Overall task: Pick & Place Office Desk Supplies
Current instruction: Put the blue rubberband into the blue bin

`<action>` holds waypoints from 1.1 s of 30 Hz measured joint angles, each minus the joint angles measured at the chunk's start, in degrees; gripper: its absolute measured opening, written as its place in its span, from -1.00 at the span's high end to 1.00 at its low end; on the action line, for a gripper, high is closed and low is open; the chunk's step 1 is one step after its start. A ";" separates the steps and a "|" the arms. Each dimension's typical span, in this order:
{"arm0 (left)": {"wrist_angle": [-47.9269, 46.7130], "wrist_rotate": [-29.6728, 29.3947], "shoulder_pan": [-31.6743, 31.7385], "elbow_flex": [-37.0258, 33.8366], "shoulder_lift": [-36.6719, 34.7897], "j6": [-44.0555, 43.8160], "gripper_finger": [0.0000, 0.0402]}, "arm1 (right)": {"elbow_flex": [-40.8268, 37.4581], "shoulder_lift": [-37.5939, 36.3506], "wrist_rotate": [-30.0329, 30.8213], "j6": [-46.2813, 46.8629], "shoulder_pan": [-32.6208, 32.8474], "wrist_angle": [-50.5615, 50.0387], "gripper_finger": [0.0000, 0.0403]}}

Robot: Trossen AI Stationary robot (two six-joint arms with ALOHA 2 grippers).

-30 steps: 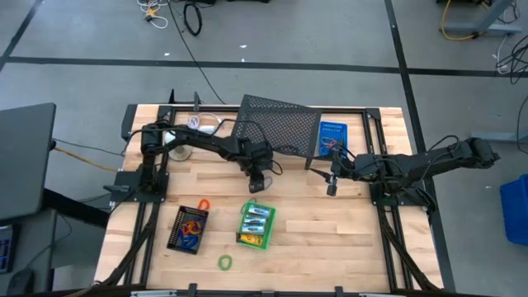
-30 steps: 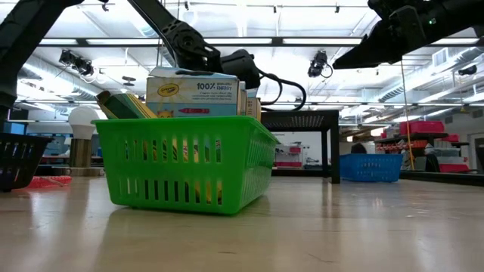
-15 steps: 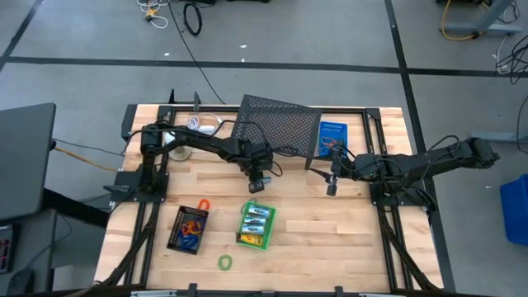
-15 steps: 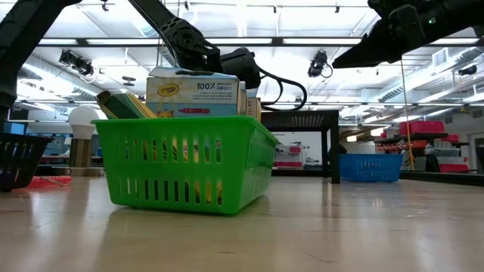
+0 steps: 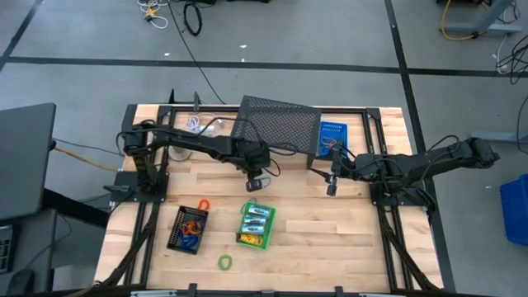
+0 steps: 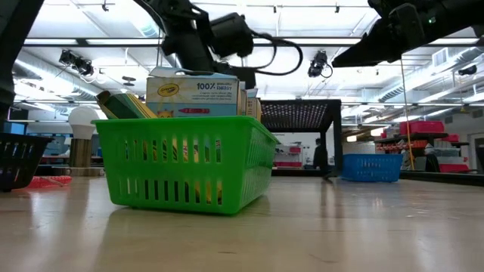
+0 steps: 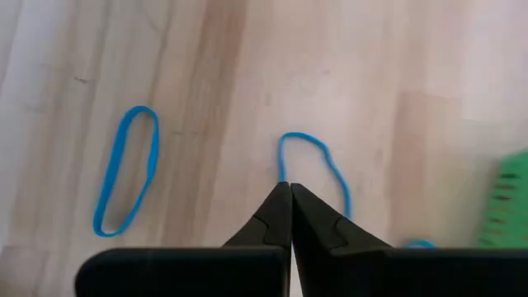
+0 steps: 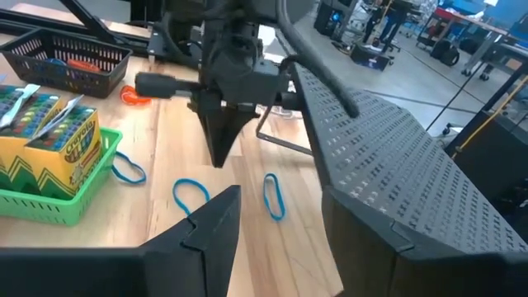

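A thin blue loop [image 7: 318, 169] is lying flat on the wooden table [image 5: 330, 239], just beside the green basket [image 5: 253, 225] that is already holding the yellow crayon boxes [image 8: 45, 132]. The left gripper [image 7: 289, 191] is up in the air over that loop with its two fingers pressed tight together, tips meeting above the band. The band is not being pinched between them; from the right wrist view the closed gripper looks to be hanging a little above the wood with the loop lying under it. A second blue loop [image 7: 125, 170] is lying apart from the first, untouched, and a third [image 8: 126, 169] is resting against the green basket's foot.

Further out, a black basket [image 5: 188, 228] is holding orange and blue loops, an orange loop [image 5: 204, 204] is lying at its edge, and a green loop [image 5: 224, 262] is sitting alone nearer the table's front edge. The right gripper [image 8: 272, 219] is waiting beside the black mesh stand [image 5: 276, 125], its jaws standing apart and empty.

So I judge the arm is going for a loop on the table. Next it wants to open over the loops and go down to close on a band, then a slow lift to check the band is coming up with it, then a carry over to the black basket, opening only once above it.
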 joint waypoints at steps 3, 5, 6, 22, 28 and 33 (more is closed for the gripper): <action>0.02 2.35 -0.02 0.06 -0.03 -0.25 0.99 | 0.01 0.00 -0.46 0.01 0.02 0.01 0.10; 0.12 3.06 -0.02 0.04 0.69 -0.36 0.97 | 0.01 -0.02 -0.50 0.01 0.02 0.16 0.10; 0.71 3.64 0.02 0.07 1.24 -0.37 0.94 | 0.01 -0.02 -0.53 0.01 0.02 0.14 0.10; 1.50 4.99 0.81 0.09 5.43 -2.92 -0.05 | 0.03 -0.02 -0.61 -0.43 0.02 -0.72 0.10; 2.42 5.20 0.90 0.11 5.93 -3.36 -0.16 | 0.03 -0.02 -0.59 -0.43 0.02 -1.00 0.10; 2.77 5.07 0.87 0.13 8.23 -3.35 -0.16 | 0.03 -0.02 -0.59 -0.44 0.04 -1.39 0.10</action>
